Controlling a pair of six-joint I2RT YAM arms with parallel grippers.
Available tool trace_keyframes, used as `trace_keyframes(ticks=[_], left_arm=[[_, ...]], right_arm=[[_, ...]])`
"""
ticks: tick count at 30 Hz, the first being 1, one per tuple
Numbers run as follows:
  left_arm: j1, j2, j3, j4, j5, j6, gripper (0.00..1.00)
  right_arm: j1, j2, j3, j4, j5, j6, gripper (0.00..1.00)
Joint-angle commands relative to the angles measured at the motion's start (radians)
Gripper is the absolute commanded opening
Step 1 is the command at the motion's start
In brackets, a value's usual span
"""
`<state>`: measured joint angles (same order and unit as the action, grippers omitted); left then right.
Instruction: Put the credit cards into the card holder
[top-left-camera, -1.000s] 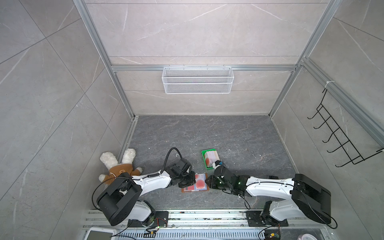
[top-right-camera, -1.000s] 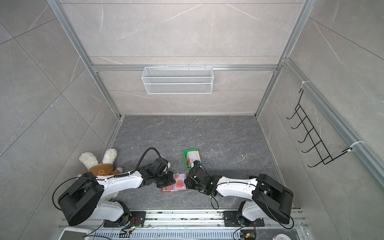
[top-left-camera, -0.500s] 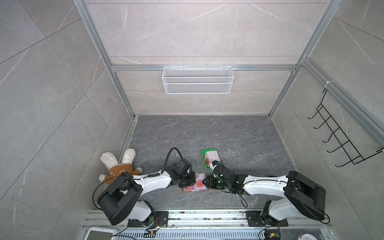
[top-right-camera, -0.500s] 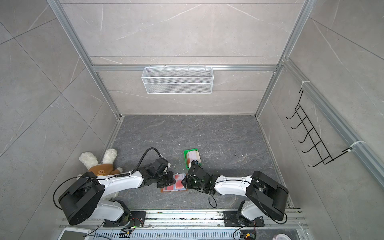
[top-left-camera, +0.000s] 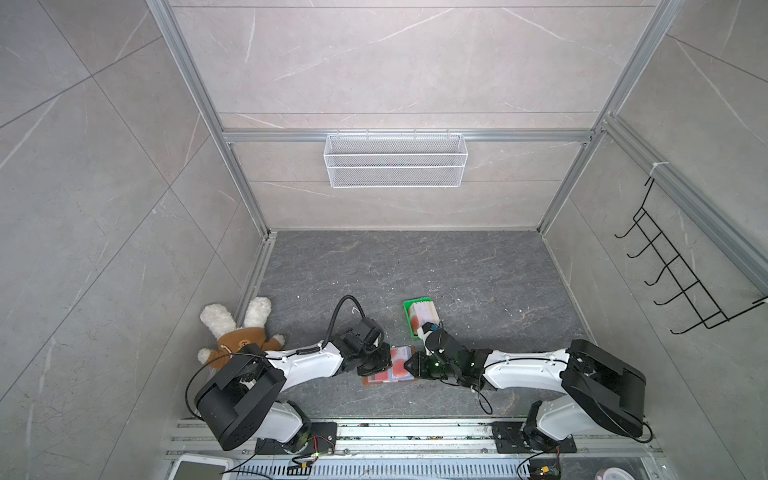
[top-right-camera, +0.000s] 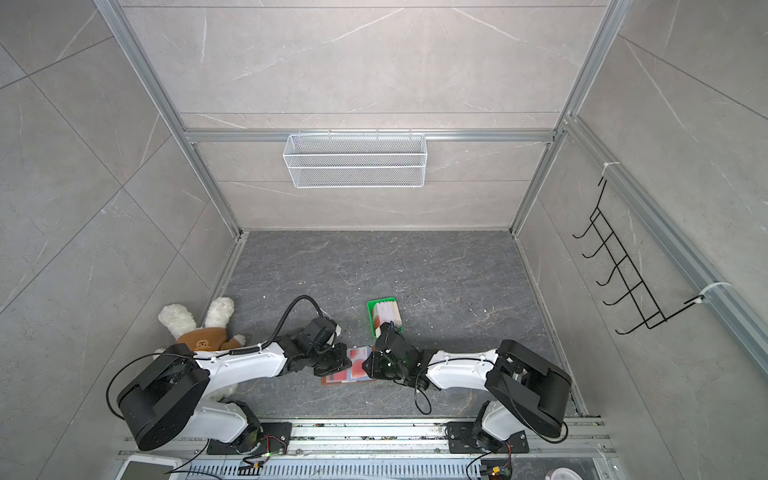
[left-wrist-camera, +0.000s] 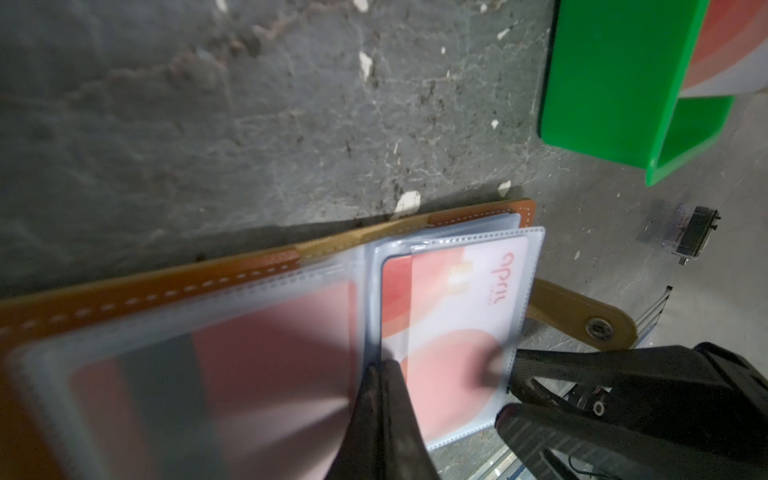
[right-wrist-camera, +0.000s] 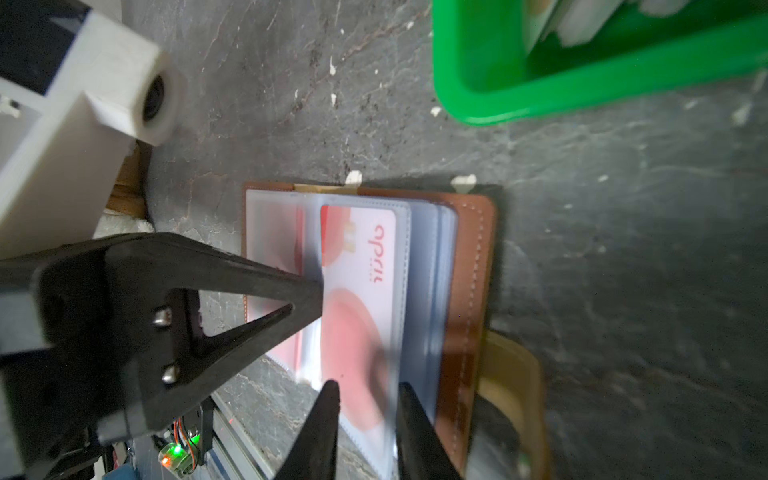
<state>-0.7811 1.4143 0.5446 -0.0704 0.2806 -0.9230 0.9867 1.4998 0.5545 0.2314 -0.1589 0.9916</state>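
The tan-brown card holder (top-left-camera: 370, 380) (top-right-camera: 328, 380) lies open on the floor between both grippers. One pale credit card with a red circle (left-wrist-camera: 449, 324) (right-wrist-camera: 361, 291) sits inside a clear sleeve. More credit cards (top-left-camera: 422, 316) (top-right-camera: 386, 316) stand in the green tray (top-left-camera: 409, 305). My left gripper (left-wrist-camera: 384, 365) (top-left-camera: 380, 362) is shut, and its tip rests on the sleeves near the fold (right-wrist-camera: 316, 291). My right gripper (right-wrist-camera: 368, 395) (top-left-camera: 410, 365) stands narrowly open at the free edge of that sleeve, one finger on each side (left-wrist-camera: 540, 374).
The green tray (left-wrist-camera: 602, 83) (right-wrist-camera: 498, 104) stands just beyond the holder. The holder's snap tab (left-wrist-camera: 582, 324) sticks out toward the right gripper. A plush bear (top-left-camera: 237, 332) lies at the left wall. A wire basket (top-left-camera: 395, 160) and a hook rack (top-left-camera: 681, 274) hang on the walls.
My right gripper has moved a little left, up to the holder's sleeve edge, and its jaws have narrowed slightly. The left gripper has stayed put.
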Motion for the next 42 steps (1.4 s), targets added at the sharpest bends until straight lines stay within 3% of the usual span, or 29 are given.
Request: trace_keyframes(ticks=[1, 11, 20, 24, 31, 42], left_arm=[[-0.004, -0.004, -0.018, 0.0, -0.008, -0.01, 0.0], [0.0, -0.067, -0.016, -0.015, -0.004, -0.033, 0.01], [0.074, -0.183, -0.009, -0.093, -0.003, -0.009, 0.05], [0.117, -0.241, -0.029, -0.088, 0.002, -0.004, 0.05], [0.185, -0.373, -0.063, -0.129, 0.004, 0.002, 0.06], [0.191, -0.51, -0.118, -0.14, 0.035, -0.001, 0.09]], right_arm=[[-0.007, 0.002, 0.009, 0.044, -0.018, -0.028, 0.26], [0.008, -0.026, 0.032, 0.007, -0.005, -0.057, 0.25], [0.054, -0.016, 0.115, -0.103, 0.06, -0.084, 0.25], [0.08, 0.007, 0.199, -0.217, 0.109, -0.118, 0.26], [0.119, 0.07, 0.3, -0.259, 0.114, -0.135, 0.28], [0.206, 0.136, 0.397, -0.284, 0.15, -0.157, 0.28]])
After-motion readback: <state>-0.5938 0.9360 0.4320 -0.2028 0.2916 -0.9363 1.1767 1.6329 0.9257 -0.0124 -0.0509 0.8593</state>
